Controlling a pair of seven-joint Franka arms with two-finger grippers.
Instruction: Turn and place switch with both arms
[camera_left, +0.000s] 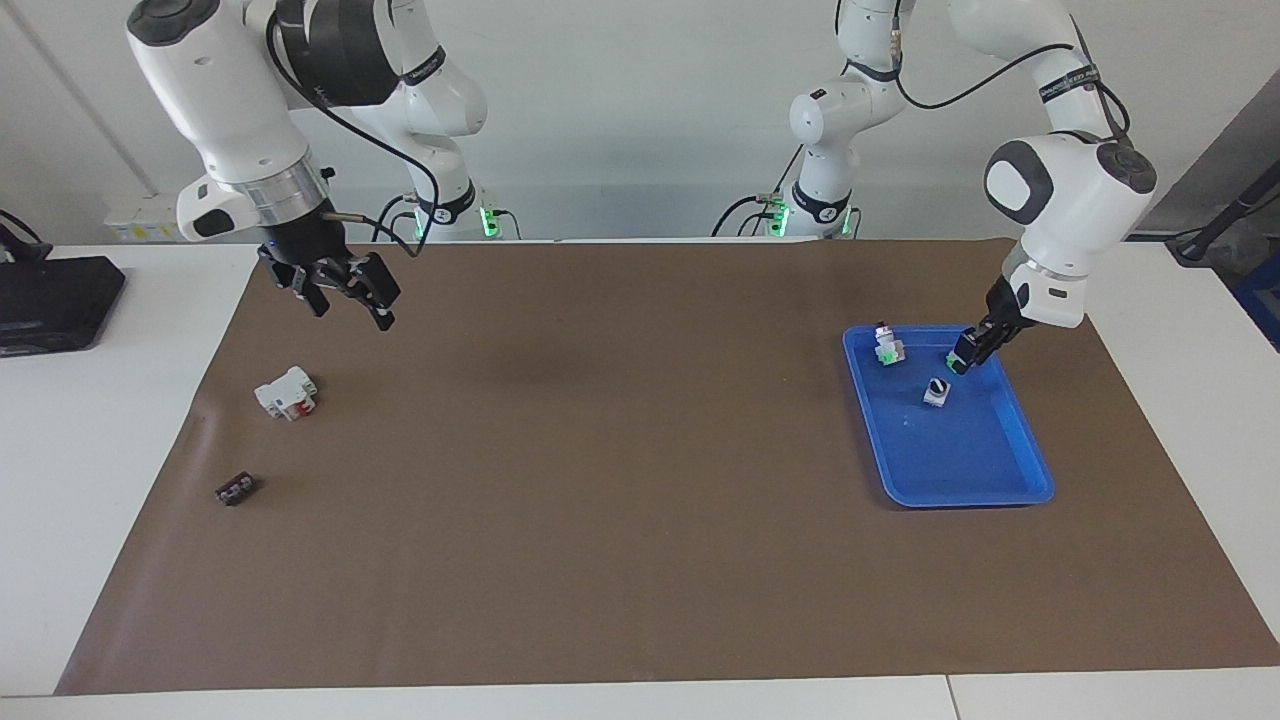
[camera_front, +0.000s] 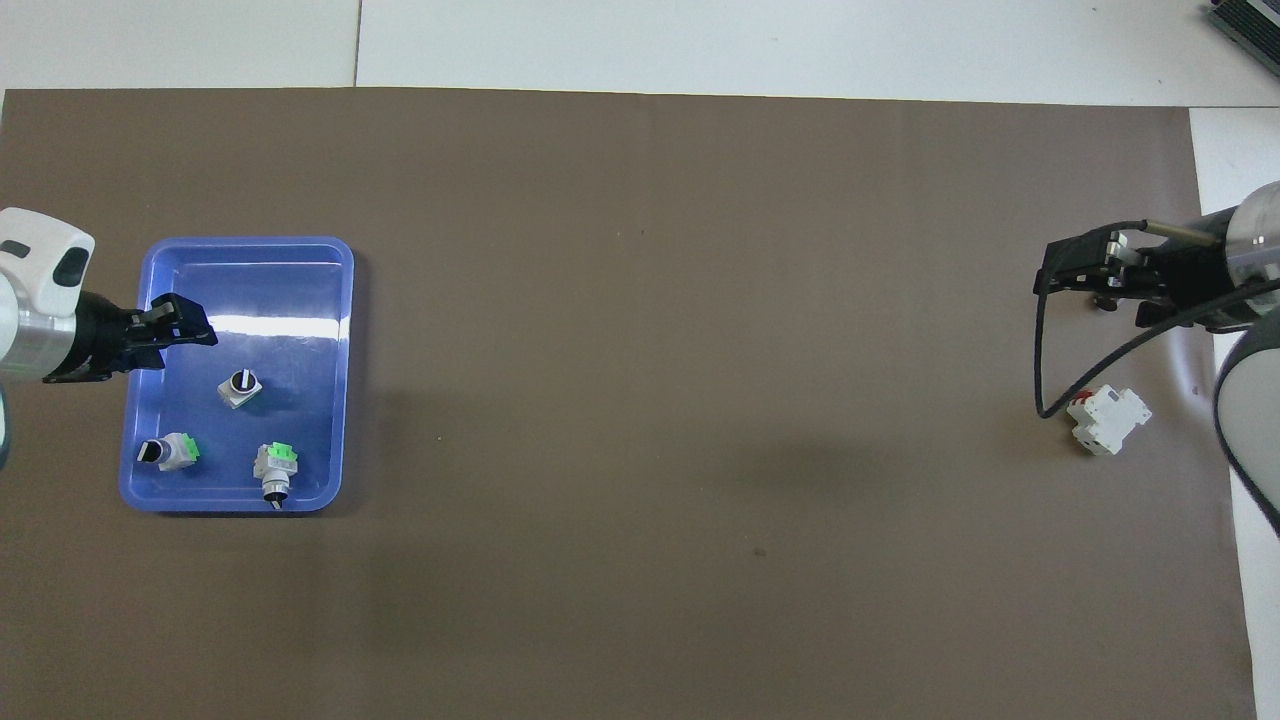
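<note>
The switch (camera_left: 935, 391) (camera_front: 240, 386) stands free in the blue tray (camera_left: 960, 498) (camera_front: 285, 285), black knob up. My left gripper (camera_left: 968, 350) (camera_front: 190, 322) hovers open over the tray beside it, holding nothing. Two more switches lie in the tray: one (camera_left: 886, 345) (camera_front: 275, 468) with its knob toward the robots, and one (camera_front: 168, 451) that the left gripper mostly covers in the facing view. My right gripper (camera_left: 348, 298) (camera_front: 1072, 280) hangs open and empty over the brown mat toward the right arm's end.
A bigger white block with a red part (camera_left: 286, 392) (camera_front: 1107, 420) lies on the mat below the right gripper's area. A tiny black ribbed block (camera_left: 236, 489) lies farther from the robots. A black device (camera_left: 50, 300) sits off the mat.
</note>
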